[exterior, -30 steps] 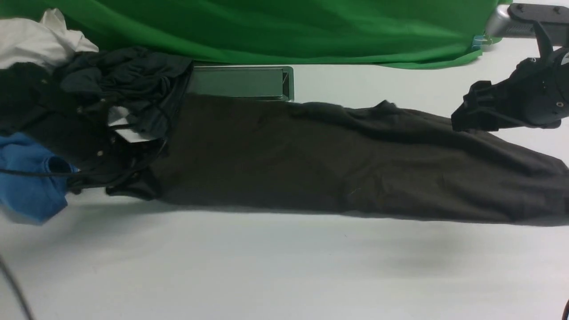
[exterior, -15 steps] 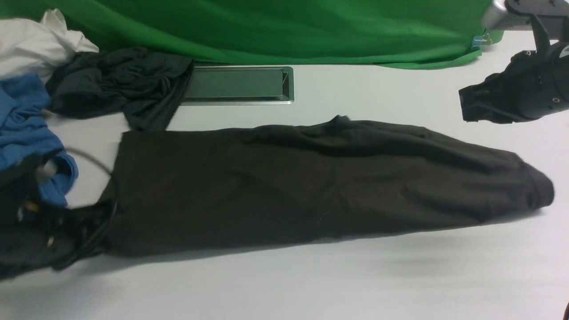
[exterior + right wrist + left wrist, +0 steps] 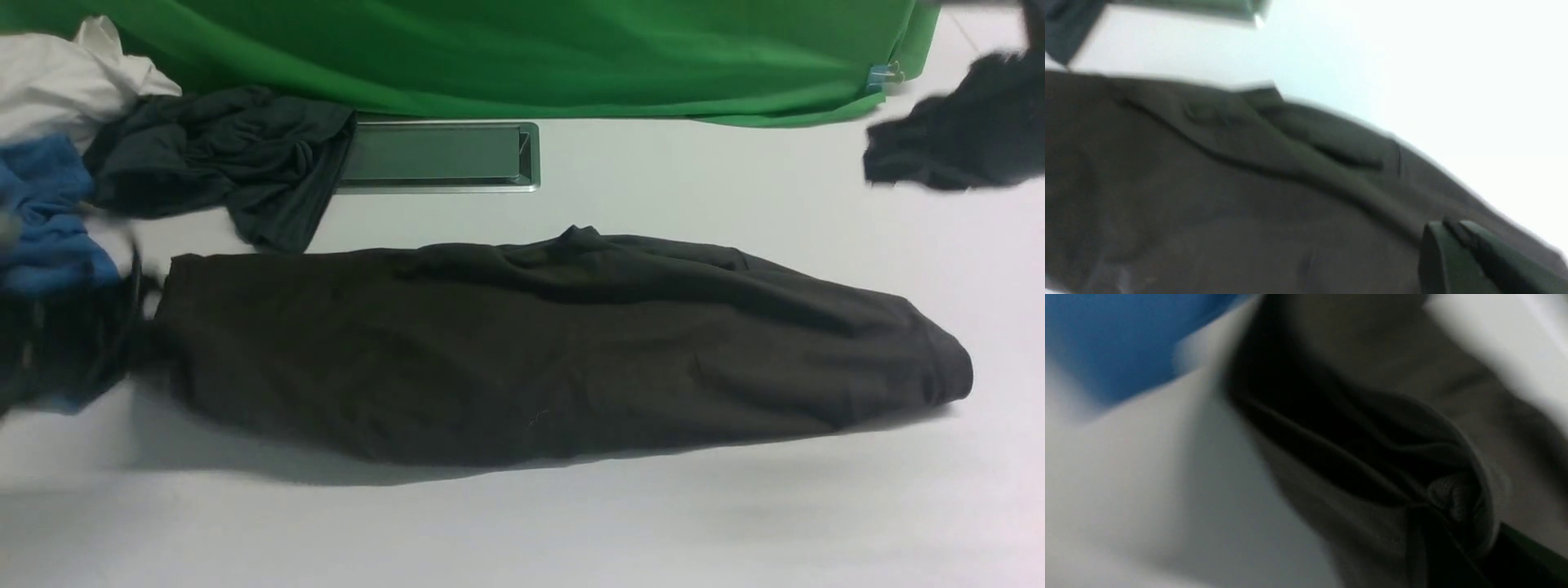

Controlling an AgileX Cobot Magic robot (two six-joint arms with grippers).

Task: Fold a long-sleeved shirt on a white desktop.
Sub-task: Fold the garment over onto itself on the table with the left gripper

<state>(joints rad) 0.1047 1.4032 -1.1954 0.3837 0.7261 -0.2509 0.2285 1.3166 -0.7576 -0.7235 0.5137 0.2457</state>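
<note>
Long-sleeved shirt (image 3: 539, 351): now a long band across the middle of the white desktop (image 3: 653, 523), dragged nearer, clear of the hatch (image 3: 441, 155).
Left gripper (image 3: 98, 347): pinching the shirt's left end.
Right gripper (image 3: 880, 163): has released the shirt and lifted far right, jaws pressed together, empty.
Judgement: laid out; crosswise fold pending.

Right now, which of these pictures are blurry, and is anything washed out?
Front view: the long-sleeved shirt is fairly sharp, with a soft shadow along its near edge, but the left arm and right arm smear. Left wrist view: badly blurred, the blue garment just a smudge. Right wrist view: streaked by motion, the white desktop glaring.
</note>
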